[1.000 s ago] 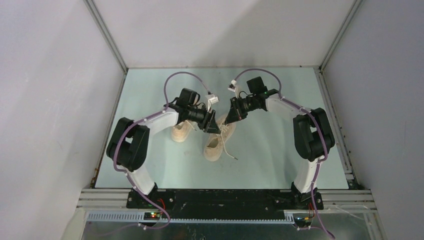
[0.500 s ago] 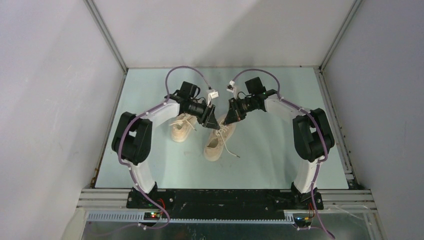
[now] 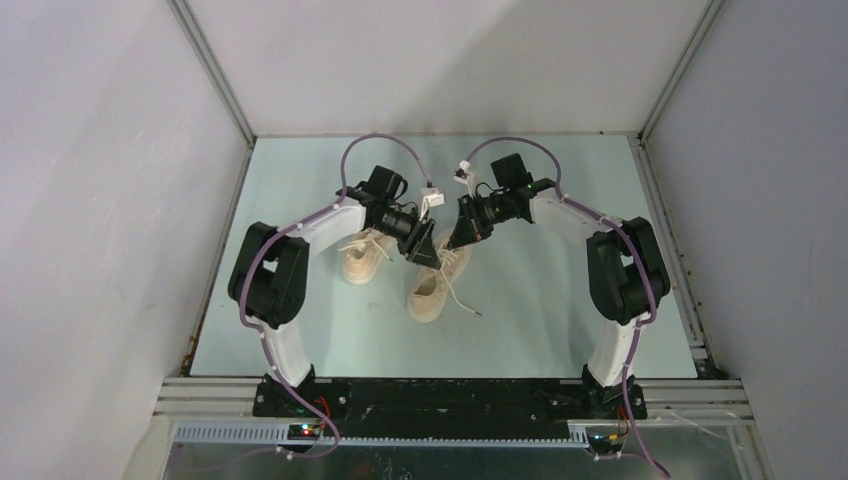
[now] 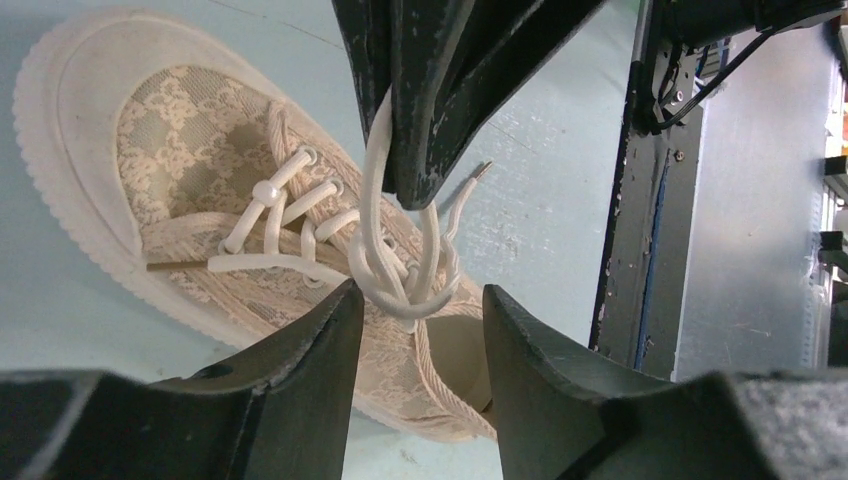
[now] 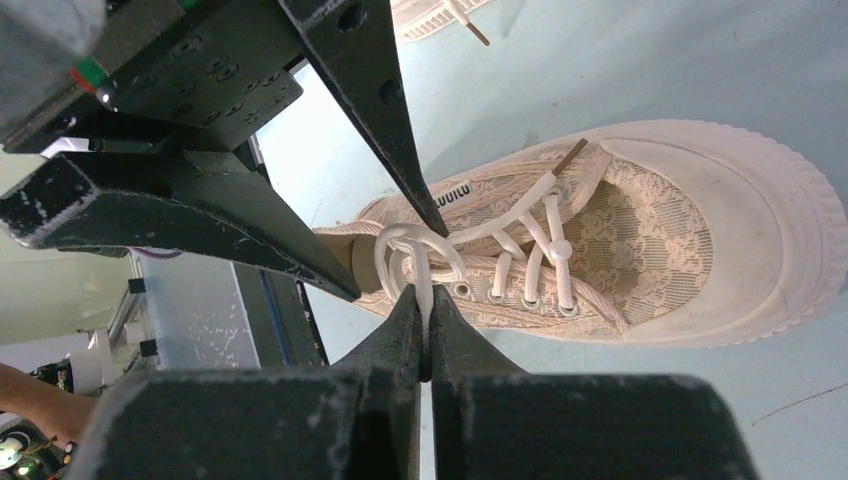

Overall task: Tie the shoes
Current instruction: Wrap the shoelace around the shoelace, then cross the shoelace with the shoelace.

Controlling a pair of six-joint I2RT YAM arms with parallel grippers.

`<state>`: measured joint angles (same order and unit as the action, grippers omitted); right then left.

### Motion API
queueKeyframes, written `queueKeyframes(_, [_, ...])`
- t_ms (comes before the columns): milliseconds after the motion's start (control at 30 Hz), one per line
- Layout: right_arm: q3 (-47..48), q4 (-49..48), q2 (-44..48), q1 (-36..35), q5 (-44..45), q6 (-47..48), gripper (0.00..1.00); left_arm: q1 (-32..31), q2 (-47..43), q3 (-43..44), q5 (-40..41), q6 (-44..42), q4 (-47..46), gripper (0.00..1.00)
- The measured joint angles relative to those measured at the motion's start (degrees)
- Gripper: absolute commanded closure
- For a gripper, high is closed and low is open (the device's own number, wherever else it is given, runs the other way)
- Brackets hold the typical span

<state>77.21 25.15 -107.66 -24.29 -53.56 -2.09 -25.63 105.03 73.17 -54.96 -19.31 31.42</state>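
Observation:
Two cream-beige shoes lie mid-table. The nearer shoe is between the grippers; the other shoe lies to its left. My right gripper is shut on a strand of the off-white lace, pinched between its fingertips and pulled up from a loose knot of loops above the shoe's tongue. My left gripper is open, its jaws standing either side of those loops without touching them. In the left wrist view the right gripper hangs over the shoe with the lace running into it.
A loose lace end trails on the pale green table right of the nearer shoe. The other shoe's heel shows at the top of the right wrist view. Grey walls enclose three sides, and a black rail carries the arm bases.
The left arm's elbow has swung right and its wrist has shifted slightly above the shoe. The right arm has stayed in place, still holding the lace.

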Motion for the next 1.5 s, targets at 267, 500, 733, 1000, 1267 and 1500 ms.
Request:
queueKeyframes(267, [0.0,0.02,0.5,0.0,0.44,-0.04,1.0,-0.87,1.86,2.45,0.31,-1.09,1.11,0.7])
queueKeyframes(500, [0.0,0.02,0.63,0.07,0.44,-0.2,1.0,-0.87,2.47,3.15,0.15,-3.26,2.8,0.87])
queueKeyframes(733, [-0.02,0.02,0.66,0.22,0.28,-0.85,0.89,-0.87,2.47,3.15,-1.01,-5.66,4.02,1.0])
queueKeyframes(1000, [-1.03,-2.97,0.74,4.66,-0.66,-6.36,0.62,-0.87,2.34,2.93,-1.73,-7.1,4.24,1.0])
queueKeyframes(1267, [-1.4,-5.33,0.61,8.33,3.23,-10.1,0.62,-0.9,0.5,-0.33,-1.86,-6.08,1.64,1.0])
queueKeyframes(1500, [2.84,-1.9,-3.1,7.15,8.85,-2.97,0.77,-0.9,0.28,-0.33,-1.79,-5.4,0.39,1.0])
